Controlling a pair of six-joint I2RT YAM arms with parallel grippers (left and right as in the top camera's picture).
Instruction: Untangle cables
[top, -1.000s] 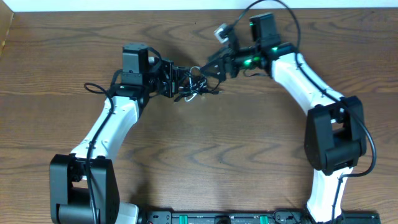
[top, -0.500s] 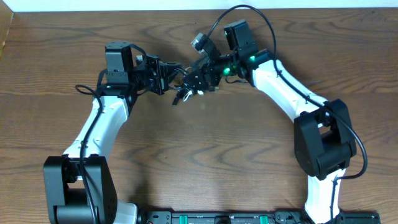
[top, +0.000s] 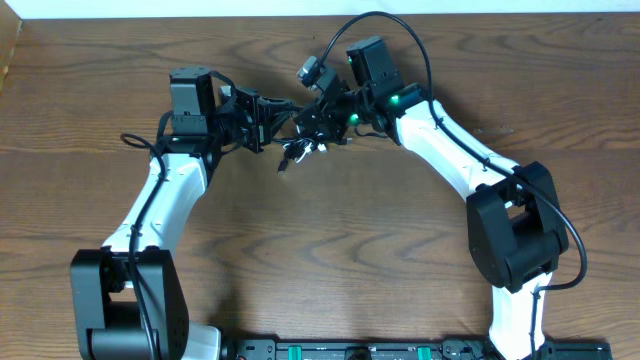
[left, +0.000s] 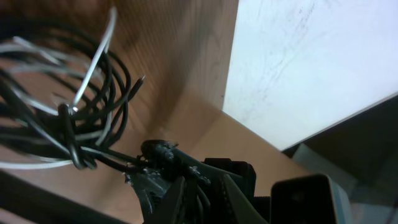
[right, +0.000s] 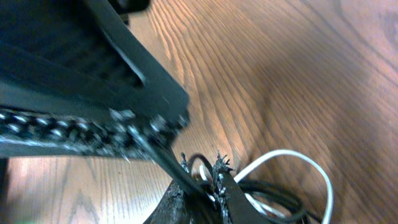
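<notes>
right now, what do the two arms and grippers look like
The left arm and right arm have white links and bulky black joint housings. Thick black cable loops off the right one, and green lights glow near its wrist. The left gripper and right gripper are black with two slim fingers.

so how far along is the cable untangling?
Done: nothing visible so far. The cables are one knotted bundle, and the left wrist view shows black and white strands looped through each other.
In hand: the left gripper and the right gripper each pinch the bundle from opposite sides.
Left: pull every strand free and lay them apart.
</notes>
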